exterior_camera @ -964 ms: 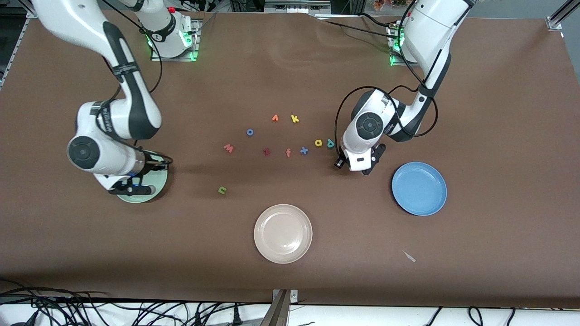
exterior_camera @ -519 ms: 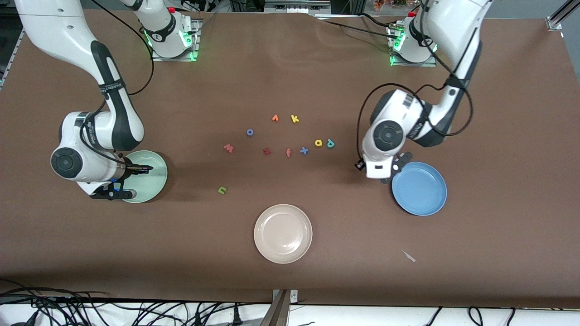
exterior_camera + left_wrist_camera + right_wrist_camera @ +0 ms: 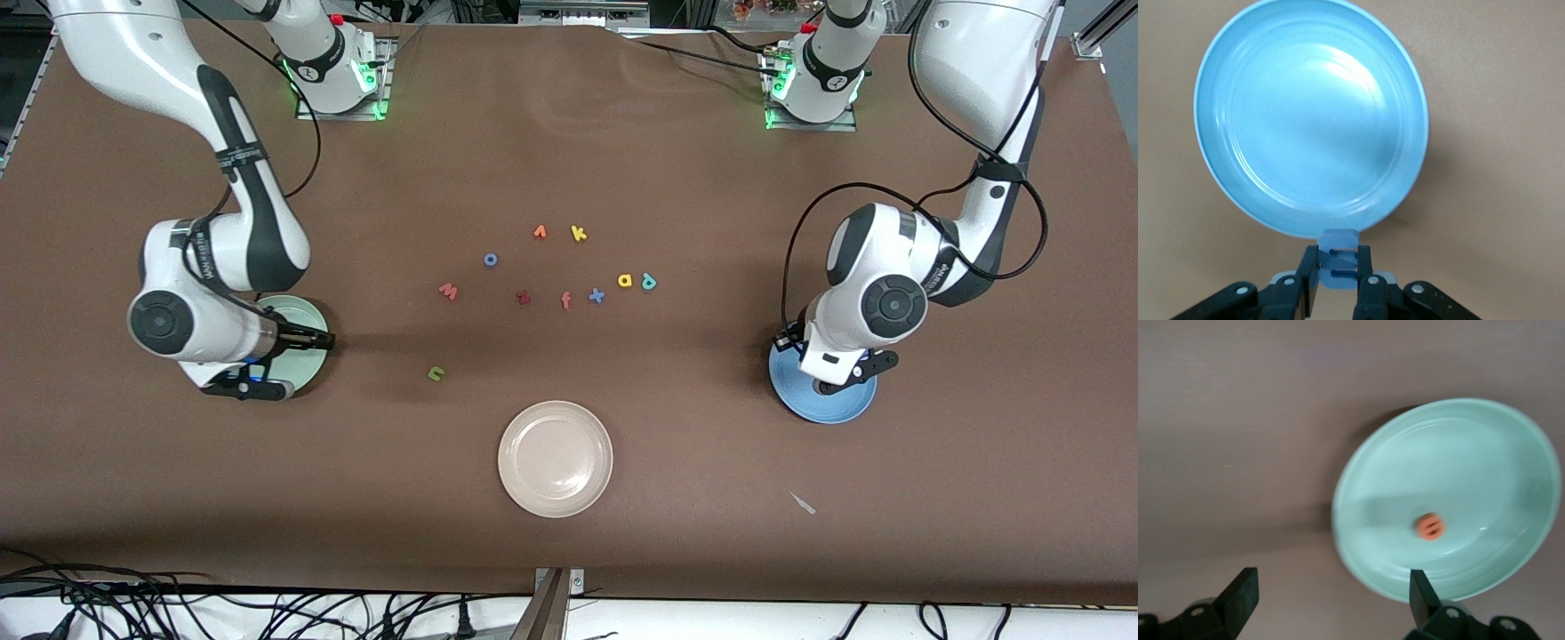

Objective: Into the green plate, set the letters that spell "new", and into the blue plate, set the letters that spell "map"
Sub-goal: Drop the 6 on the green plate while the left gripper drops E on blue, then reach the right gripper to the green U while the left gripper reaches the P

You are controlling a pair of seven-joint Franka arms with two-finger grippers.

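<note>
Left gripper [image 3: 1338,290]: hanging over the blue plate [image 3: 845,409] at the middle right of the front view; its jaws are pinching a blue m [image 3: 1338,263], held just over the plate's rim in the left wrist view.
Right gripper [image 3: 1331,600]: hovering over the green plate [image 3: 302,313] at the middle left of the front view; its fingers are standing wide apart and holding nothing.
Green plate: sitting on the brown table [image 3: 569,133], partly hidden by the right arm; an orange e [image 3: 1429,526] is lying inside it, seen in the right wrist view.
Blue plate: showing bare inside in the left wrist view, its rim partly covered by the left wrist in the front view.
Green n [image 3: 436,374]: lying alone on the table, lower left of the centre cluster.
Pinkish-red w [image 3: 448,291]: lying at the cluster's left end.
Yellow a [image 3: 625,281] and teal p [image 3: 649,283]: lying side by side at the cluster's right end.
Other letters: blue o [image 3: 490,260], orange letter [image 3: 540,232], yellow k [image 3: 579,234], dark red z [image 3: 524,298], orange-red f [image 3: 565,300], blue x [image 3: 597,296] are lying around the frame's centre.
Beige plate [image 3: 556,459]: sitting at lower centre, nothing in it.
</note>
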